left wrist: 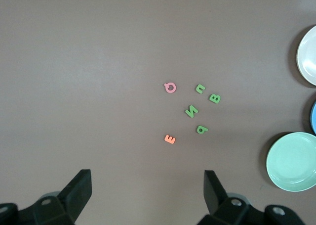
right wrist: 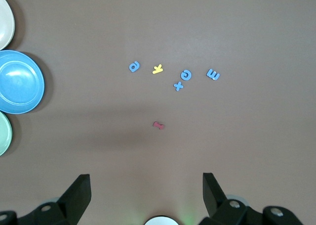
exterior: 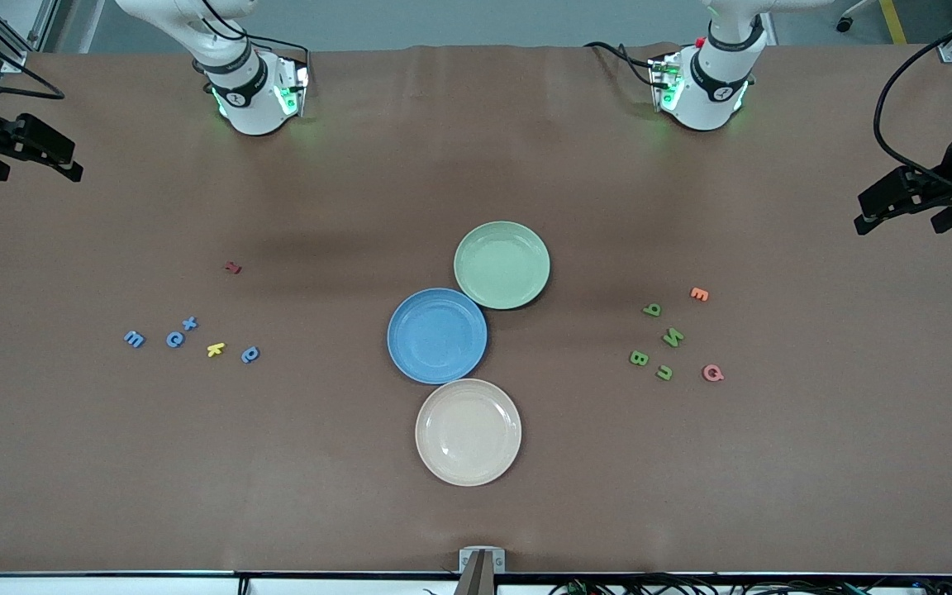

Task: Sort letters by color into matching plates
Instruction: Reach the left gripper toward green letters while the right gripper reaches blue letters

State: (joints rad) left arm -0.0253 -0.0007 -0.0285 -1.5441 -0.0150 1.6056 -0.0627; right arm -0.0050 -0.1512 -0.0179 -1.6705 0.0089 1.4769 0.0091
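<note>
Blue letters (exterior: 187, 339) lie scattered on the table under the right gripper (right wrist: 146, 198), whose fingers are spread and hold nothing. Green letters (exterior: 658, 343) lie under the left gripper (left wrist: 148, 195), likewise spread wide and bare. Between the two clusters the blue plate (exterior: 436, 335) touches the green plate (exterior: 502, 264).

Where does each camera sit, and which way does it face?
Front: high across the table, facing both bases; right pincer and left pincer open at the ends.
Left wrist: looks down past its open pincer at the green letters.
Right wrist: looks down past its open pincer at the blue letters.
Shared: blue plate, green plate.
</note>
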